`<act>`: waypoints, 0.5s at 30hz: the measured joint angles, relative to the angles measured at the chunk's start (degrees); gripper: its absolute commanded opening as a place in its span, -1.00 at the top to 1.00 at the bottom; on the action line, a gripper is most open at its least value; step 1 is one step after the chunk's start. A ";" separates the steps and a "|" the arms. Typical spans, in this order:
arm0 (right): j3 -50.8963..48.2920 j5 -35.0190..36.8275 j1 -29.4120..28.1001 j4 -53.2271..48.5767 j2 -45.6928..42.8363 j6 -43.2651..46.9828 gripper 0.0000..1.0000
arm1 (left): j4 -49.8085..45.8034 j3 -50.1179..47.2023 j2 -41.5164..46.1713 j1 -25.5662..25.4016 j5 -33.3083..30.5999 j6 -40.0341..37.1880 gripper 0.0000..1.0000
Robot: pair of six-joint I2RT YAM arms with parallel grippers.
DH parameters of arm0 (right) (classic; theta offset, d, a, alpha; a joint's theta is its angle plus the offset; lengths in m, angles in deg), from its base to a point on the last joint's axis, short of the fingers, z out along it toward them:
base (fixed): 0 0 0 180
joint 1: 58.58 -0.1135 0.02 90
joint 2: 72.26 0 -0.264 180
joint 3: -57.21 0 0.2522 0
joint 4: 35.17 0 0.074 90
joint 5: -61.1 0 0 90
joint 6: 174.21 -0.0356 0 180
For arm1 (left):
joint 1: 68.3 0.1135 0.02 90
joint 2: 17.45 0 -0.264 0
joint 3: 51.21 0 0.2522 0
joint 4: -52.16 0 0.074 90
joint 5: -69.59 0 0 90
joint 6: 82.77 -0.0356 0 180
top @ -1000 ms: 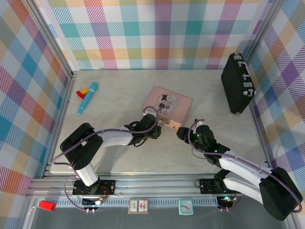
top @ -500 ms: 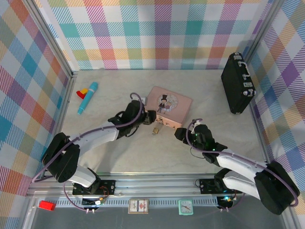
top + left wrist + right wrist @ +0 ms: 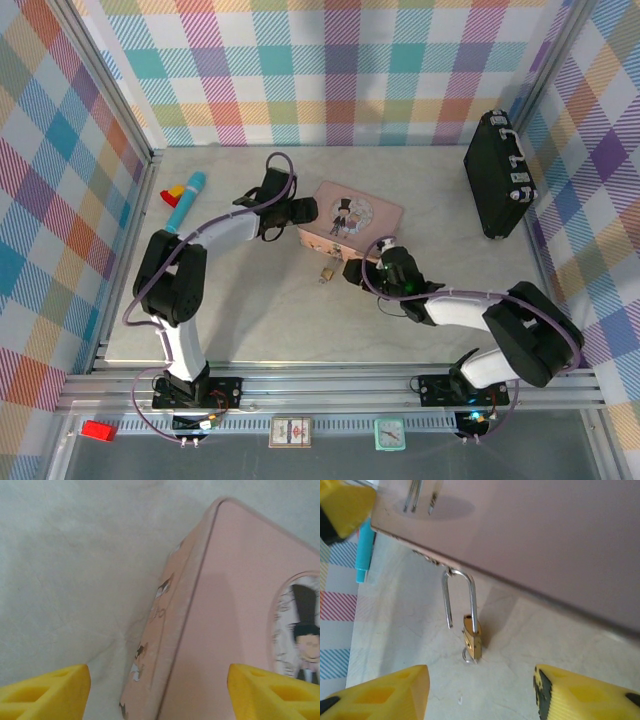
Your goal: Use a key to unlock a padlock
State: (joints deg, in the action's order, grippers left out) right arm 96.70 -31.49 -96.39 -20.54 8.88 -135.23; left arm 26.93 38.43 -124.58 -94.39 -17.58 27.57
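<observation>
Brass padlock (image 3: 472,641) lies on the pale table (image 3: 230,300) just beside the near edge of the pink tin (image 3: 350,225). The right gripper (image 3: 352,272) sits low beside it, arm stretched along the table, fingers apart and empty. The right wrist view shows one leg of the silver shackle (image 3: 459,580) free of the body, while the left wrist view shows the left gripper (image 3: 160,695), fingers spread, over the tin's left edge.
</observation>
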 measured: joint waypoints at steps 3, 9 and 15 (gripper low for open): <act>2.16 -0.13 1.84 -1.20 0.00 2.62 -0.24 | -0.33 0.66 -1.60 0.04 2.43 1.07 -0.39; 4.50 -4.98 10.64 -1.90 2.45 6.47 -0.22 | 1.44 0.90 -2.47 -1.40 5.92 3.23 -0.26; 6.34 -9.05 15.10 -1.05 5.29 8.87 -0.22 | 5.29 -1.09 -2.47 -4.44 4.76 6.03 -0.24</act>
State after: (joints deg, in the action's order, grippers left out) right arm 103.04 -40.54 -81.28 -21.59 14.17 -126.36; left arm 32.22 37.34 -127.05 -98.82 -12.81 33.60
